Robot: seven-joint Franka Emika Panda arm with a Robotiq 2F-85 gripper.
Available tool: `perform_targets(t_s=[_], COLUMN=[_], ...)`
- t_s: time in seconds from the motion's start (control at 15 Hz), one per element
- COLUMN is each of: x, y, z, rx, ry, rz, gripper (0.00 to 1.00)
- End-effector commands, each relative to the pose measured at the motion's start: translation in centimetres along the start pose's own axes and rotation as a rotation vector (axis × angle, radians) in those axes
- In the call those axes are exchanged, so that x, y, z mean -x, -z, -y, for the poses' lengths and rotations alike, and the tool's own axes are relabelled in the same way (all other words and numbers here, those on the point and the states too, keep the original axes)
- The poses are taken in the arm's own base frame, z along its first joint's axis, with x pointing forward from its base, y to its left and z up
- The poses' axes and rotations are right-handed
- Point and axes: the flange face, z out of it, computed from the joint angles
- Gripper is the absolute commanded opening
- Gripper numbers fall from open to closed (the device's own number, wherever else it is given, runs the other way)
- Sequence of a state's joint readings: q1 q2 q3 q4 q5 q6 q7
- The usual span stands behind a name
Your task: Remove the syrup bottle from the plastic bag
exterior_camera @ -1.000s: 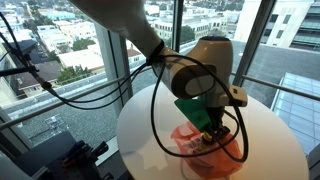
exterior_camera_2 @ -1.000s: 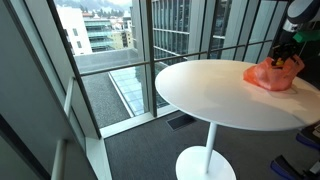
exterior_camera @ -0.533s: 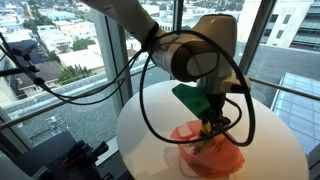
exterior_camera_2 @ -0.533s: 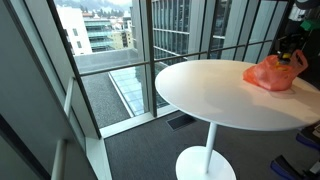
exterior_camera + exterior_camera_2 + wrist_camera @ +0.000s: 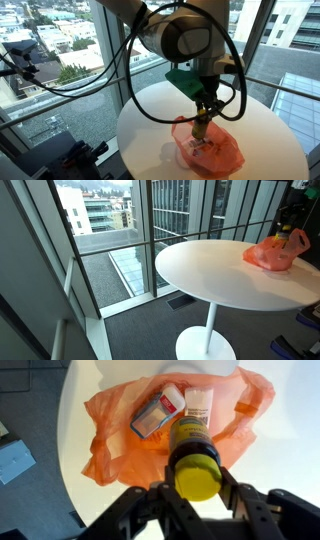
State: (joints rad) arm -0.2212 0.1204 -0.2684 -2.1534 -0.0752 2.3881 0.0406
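My gripper (image 5: 196, 482) is shut on the syrup bottle (image 5: 192, 448), a dark bottle with a yellow cap, and holds it upright above the orange plastic bag (image 5: 115, 435). In an exterior view the gripper (image 5: 203, 112) holds the bottle (image 5: 201, 126) lifted over the crumpled bag (image 5: 222, 152) on the round white table (image 5: 150, 125). In an exterior view the bag (image 5: 268, 254) lies at the table's far right, with the bottle (image 5: 283, 221) above it. Two other items stay on the bag: a small blue and white box (image 5: 157, 414) and a white tube (image 5: 199, 402).
The round white table (image 5: 210, 275) stands on a single pedestal beside floor-to-ceiling windows. Black cables (image 5: 90, 90) hang from the arm. The table edge and the floor show at the wrist view's left (image 5: 25, 460).
The gripper has risen with the syrup bottle in it, drawing it up out of the orange bag. The bag is still bunched up on the table.
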Motion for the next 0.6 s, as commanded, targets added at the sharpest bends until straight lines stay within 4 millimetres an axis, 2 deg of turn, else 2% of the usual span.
perform_targets(t_s=[0.0, 0.27, 0.53], x=[1.2, 2.1, 3.1], y=[3.0, 5.1, 6.1], z=[1.9, 4.7, 7.7], rx=[-0.001, -0.007, -0.034], ry=[0.038, 0.107, 0.182], rz=[-0.034, -0.077, -0.097], gripper=[0.20, 0.20, 0.20])
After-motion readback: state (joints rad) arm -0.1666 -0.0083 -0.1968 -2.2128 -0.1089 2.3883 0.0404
